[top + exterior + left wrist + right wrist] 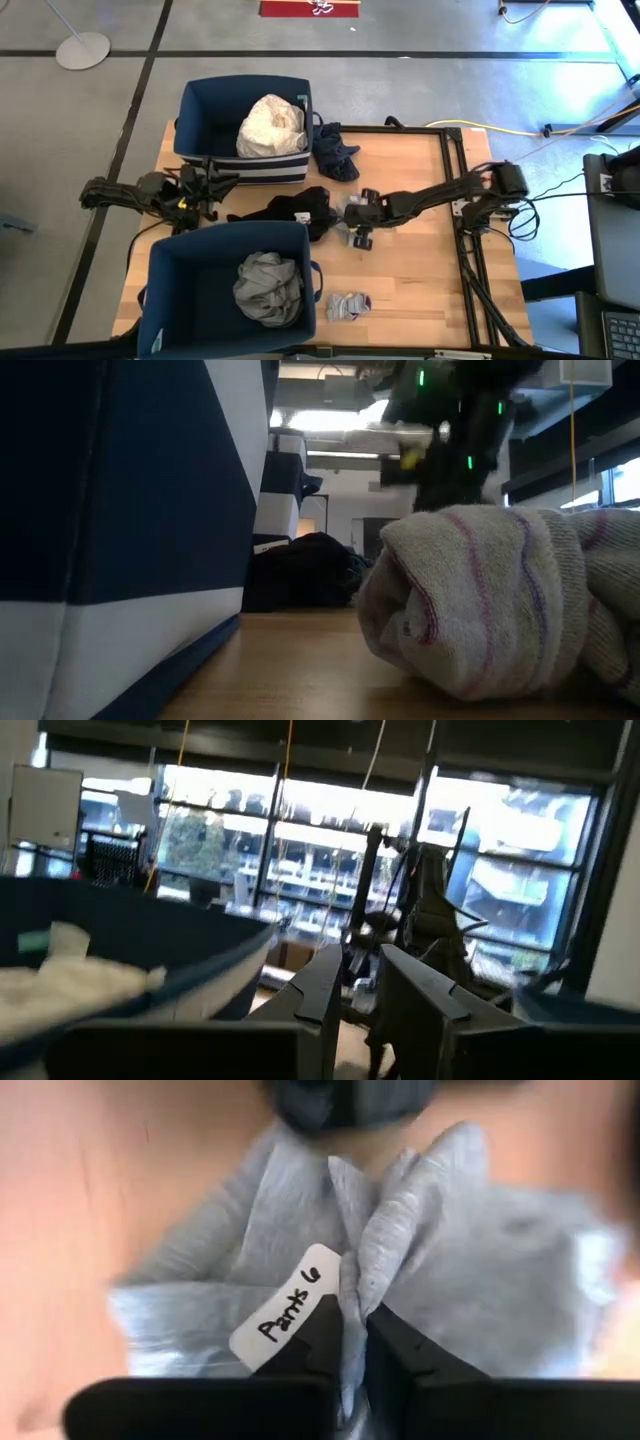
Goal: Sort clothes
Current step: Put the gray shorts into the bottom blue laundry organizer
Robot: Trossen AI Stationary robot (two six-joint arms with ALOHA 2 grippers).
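Two bins: navy bin (200,105) with a white bundle (271,126) beyond the right gripper; second bin (185,290) with a grey garment (268,287) nearer than it
Right gripper (352,1342): fingers pinched on a ridge of the grey pants (300,1270), low at mid-table (420,270)
Tag (285,1308): white label reading "Pants 6", just beside the pinch
Left gripper (372,982): waits well apart, between the bins; fingers apart, holding nothing
Black garment (305,210): touching the pants, just past the right gripper
Socks (347,306): well apart, near the table's front edge
Handling: pants look light, limp, thin; a pinched fold should hold, though loose cloth will likely drape and drag
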